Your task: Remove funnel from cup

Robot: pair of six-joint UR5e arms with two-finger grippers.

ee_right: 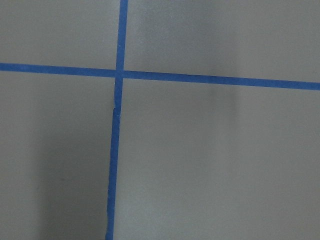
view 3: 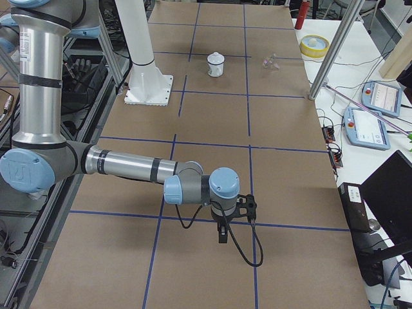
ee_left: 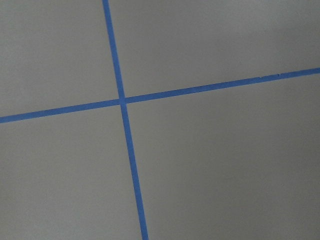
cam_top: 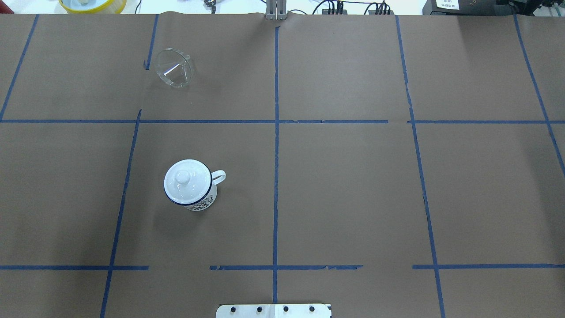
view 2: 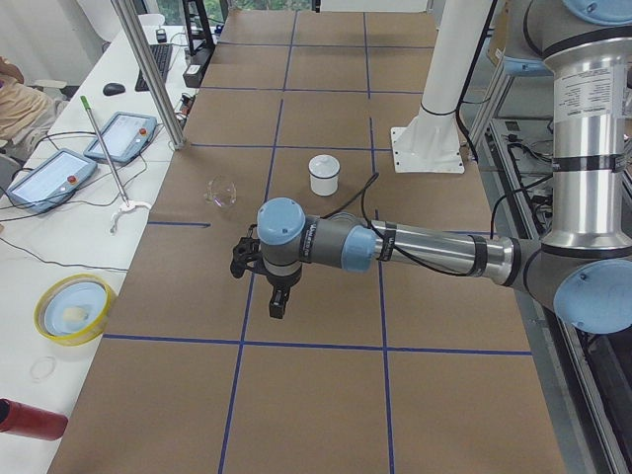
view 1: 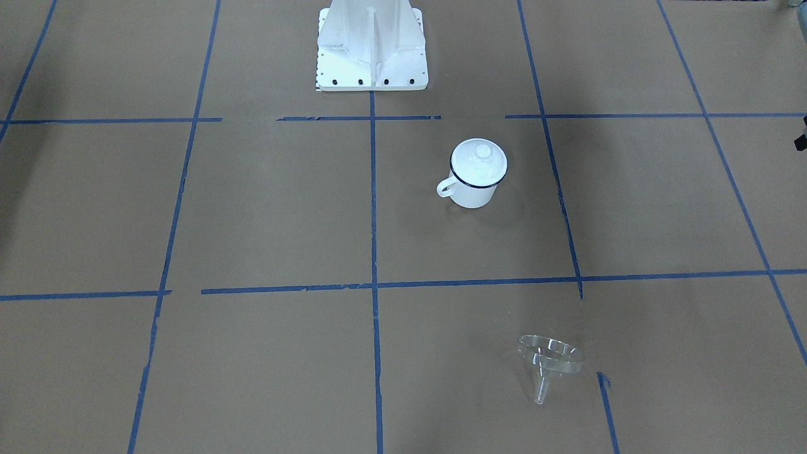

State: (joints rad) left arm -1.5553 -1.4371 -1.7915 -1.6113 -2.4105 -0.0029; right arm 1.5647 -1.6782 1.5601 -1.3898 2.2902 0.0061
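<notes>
The clear plastic funnel [cam_top: 174,67] lies on its side on the brown table, well apart from the cup; it also shows in the front view [view 1: 550,359]. The white enamel cup [cam_top: 190,187] with a dark blue rim stands upright [view 1: 474,183]. A white knobbed lid [cam_top: 187,181] sits on top of it. My left gripper [view 2: 278,304] hangs over the table far from both, and shows only in the left side view; it is open. My right gripper [view 3: 223,235] shows only in the right side view; it is open too.
Both wrist views show only brown paper with blue tape lines. The white robot base [view 1: 372,47] stands at the table's robot side. A yellow bowl [view 2: 74,308], a red bottle [view 2: 30,420], teach pendants [view 2: 49,178] and a metal pole [view 2: 148,74] stand beyond the table's far edge.
</notes>
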